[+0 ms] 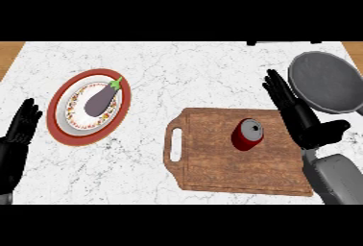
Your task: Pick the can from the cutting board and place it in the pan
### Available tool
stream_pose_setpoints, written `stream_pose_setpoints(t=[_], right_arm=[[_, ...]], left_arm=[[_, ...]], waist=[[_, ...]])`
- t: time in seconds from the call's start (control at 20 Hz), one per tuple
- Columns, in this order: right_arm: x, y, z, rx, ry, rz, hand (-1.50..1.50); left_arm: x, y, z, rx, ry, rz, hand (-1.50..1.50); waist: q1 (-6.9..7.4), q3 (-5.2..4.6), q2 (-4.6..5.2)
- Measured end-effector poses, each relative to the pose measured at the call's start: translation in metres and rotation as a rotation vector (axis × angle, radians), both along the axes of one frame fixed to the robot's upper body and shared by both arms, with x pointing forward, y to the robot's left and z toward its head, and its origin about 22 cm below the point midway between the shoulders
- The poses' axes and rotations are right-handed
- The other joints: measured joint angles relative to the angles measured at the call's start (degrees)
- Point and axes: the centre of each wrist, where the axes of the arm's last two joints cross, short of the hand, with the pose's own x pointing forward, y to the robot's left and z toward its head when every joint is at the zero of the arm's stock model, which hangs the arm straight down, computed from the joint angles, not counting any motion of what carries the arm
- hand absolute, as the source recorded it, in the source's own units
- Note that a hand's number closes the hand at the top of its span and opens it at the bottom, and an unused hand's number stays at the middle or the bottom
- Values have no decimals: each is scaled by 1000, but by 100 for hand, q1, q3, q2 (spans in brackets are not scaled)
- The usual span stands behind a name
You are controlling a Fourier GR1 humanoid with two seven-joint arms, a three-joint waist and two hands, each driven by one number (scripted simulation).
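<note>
The red can [248, 135] stands on the cutting board [212, 163], with the grey pan [327, 81] at its 2 o'clock. The right hand [297, 115] hovers open-fingered at the can's 3 o'clock, apart from it. The left hand [20, 132] rests open at the desk's [199, 72] 9 o'clock edge.

The counter [212, 72] looks like white marble with fine grey veins, smooth and faintly glossy. The cutting board [212, 168] is brown wood with visible grain — matt. On it, the can [248, 135] has a red glossy side and a silvery metal top. The pan [326, 81] at far right is dull grey metal. The plate [64, 125] at left appears glazed ceramic, red-rimmed; the eggplant [101, 98] is smooth, dark purple. Both hands — left hand [20, 132], right hand [301, 120] — look matt black.
</note>
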Motion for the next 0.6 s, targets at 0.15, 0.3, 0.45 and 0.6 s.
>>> stream_pose_setpoints(t=[0.15,0.3,0.45,0.6], right_arm=[[5,4,-2,3,34,120,150],[13,8,5,-18,66,350,150],[19,-10,9,-105,-3,396,-150],[13,-44,7,-160,-129,312,-150]], left_arm=[[13,-9,7,-10,-4,-9,0],[25,-24,13,-57,-18,-20,0],[39,-41,14,-112,8,-28,0],[46,-50,14,-144,28,-22,0]], waist=[[62,-92,-52],[156,-132,-41],[90,-154,-64],[2,-161,-95]])
